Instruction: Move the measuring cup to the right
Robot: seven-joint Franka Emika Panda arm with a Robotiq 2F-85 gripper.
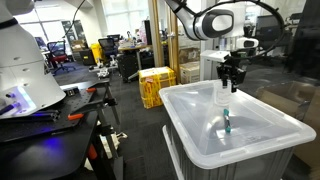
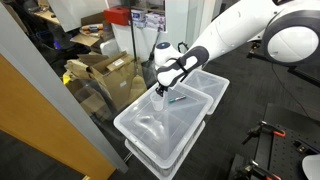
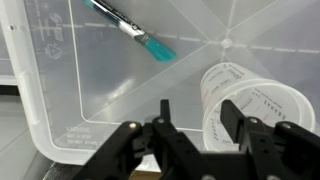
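We see the end effector low over the counter, which is the clear lid of a plastic bin. Its jaws stand apart and are not clamped on anything. In the wrist view the measuring cup stands upright on the lid, with its wide rim towards the camera and printed marks on its wall. It sits just off the centre line of the end effector, on the right of that view. One finger lies in front of the cup's mouth and the other finger is outside the cup. The near wall of the cup falls in the gap between them. We cannot tell whether either finger touches the plastic.

In both exterior views the measuring cup shows directly under the end effector, near the middle of the counter.

A teal-capped marker pen lies flat on the lid, apart from the cup, at the upper left in the wrist view. It also shows in both exterior views.
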